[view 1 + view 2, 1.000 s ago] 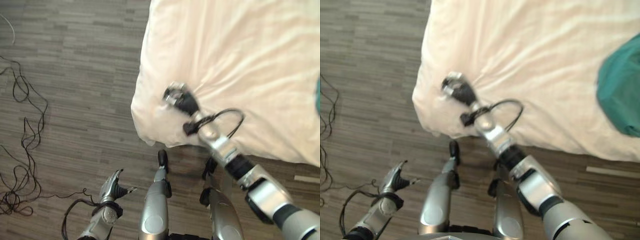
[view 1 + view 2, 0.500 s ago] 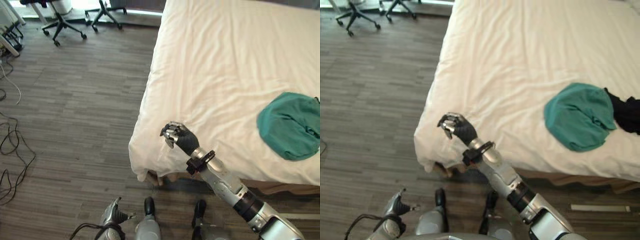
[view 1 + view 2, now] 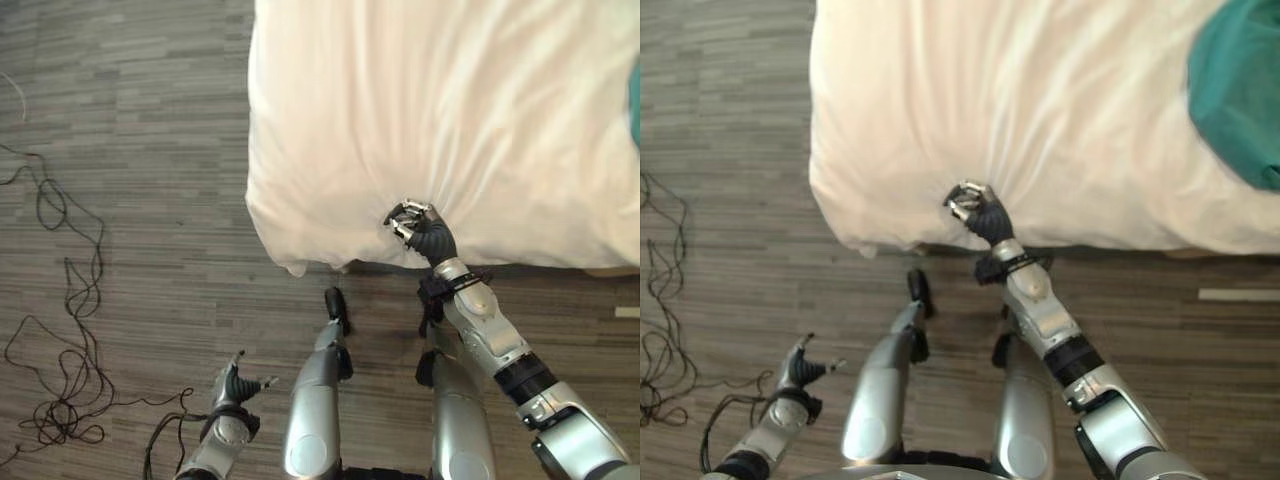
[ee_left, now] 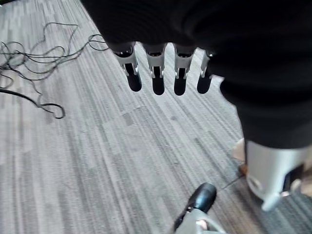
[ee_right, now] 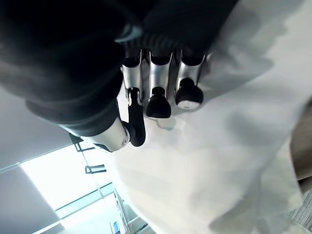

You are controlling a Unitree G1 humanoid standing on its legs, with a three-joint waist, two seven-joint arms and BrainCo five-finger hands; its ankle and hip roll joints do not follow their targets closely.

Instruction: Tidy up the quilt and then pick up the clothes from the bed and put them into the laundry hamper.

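At about seven o'clock in the head views, low over the wooden floor [image 3: 130,150], hangs the left hand [image 3: 232,385]; its wrist view shows the fingers straight and relaxed, carrying nothing.

Across the upper half, from about eleven o'clock to two, lies the white quilt [image 3: 420,110] over the bed. It looks soft, light and limp, so it should follow a pull as a sheet, not as a stiff slab, and would likely slide over itself rather than resist. The best hold is probably a pinched fold near the hem or a corner, where a tug spreads through the cloth. Its near edge runs from nine o'clock to three, with a rounded corner at about nine, and its long axis seems to run away toward twelve.

Near the centre, on that near edge, the right hand [image 3: 424,229] has its fingers curled into the quilt, and creases fan outward from the spot; I judge it is clenched on a gathered fold.

At two to three o'clock in the right eye view, a green garment [image 3: 1240,90] lies on the quilt, well apart from the right hand; it too looks limp and easily bunched.
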